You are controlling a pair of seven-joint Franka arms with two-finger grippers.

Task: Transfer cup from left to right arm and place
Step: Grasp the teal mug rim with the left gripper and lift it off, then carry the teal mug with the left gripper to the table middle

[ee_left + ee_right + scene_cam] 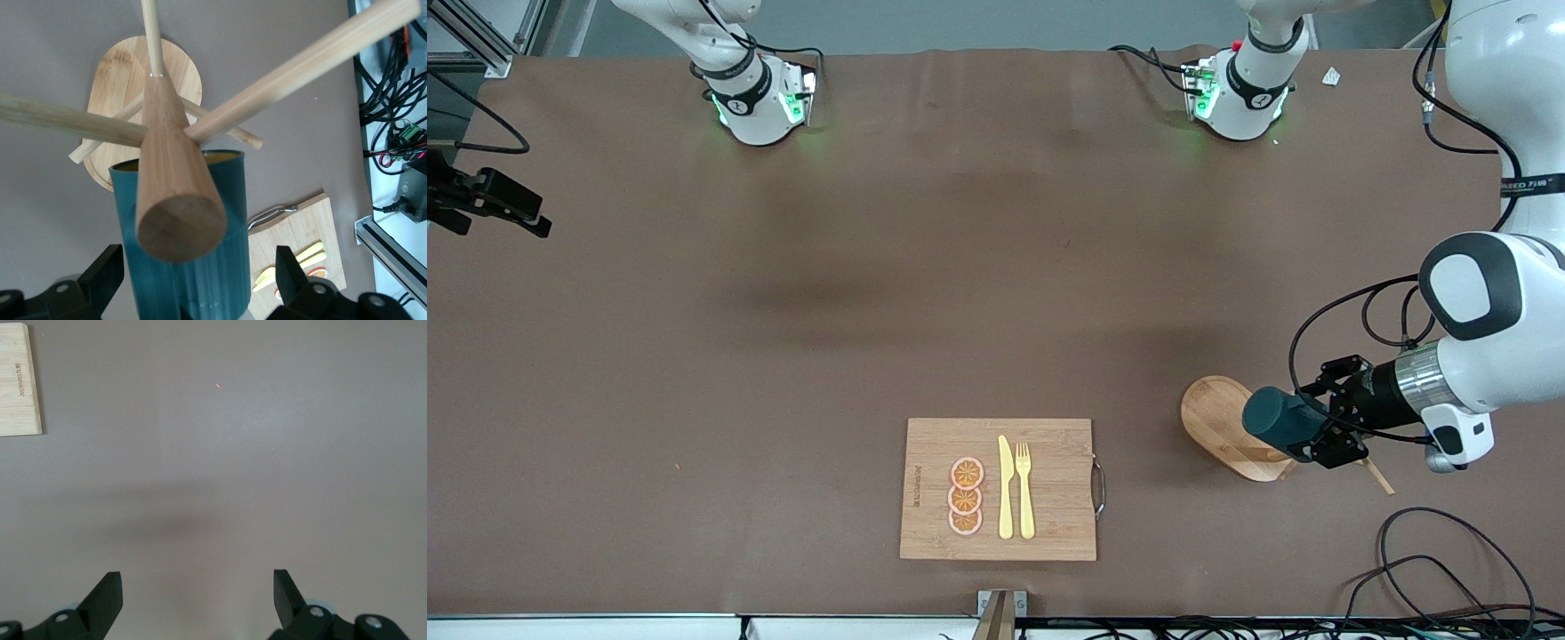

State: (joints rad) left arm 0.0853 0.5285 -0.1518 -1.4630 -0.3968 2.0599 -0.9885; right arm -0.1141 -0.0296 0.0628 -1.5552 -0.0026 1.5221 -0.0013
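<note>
Peering past a blurred wooden rack [175,200] that blocks much of the left wrist view, we see only part of the cup [200,267]; its handle is hidden. The cup [1279,420] is dark teal and ribbed, with a mustard-yellow inside showing at the rim. It lies sideways between the fingers of the left tool [1320,431], which stand wide on either flank of it, over the oval wooden tray [1214,418] toward the left arm's end of the surface [783,356]. The right tool [197,600] hangs with fingers spread and nothing between them, over bare surface beside the cutting board [1049,533]. The right tool is partly visible at the front view's left edge.
</note>
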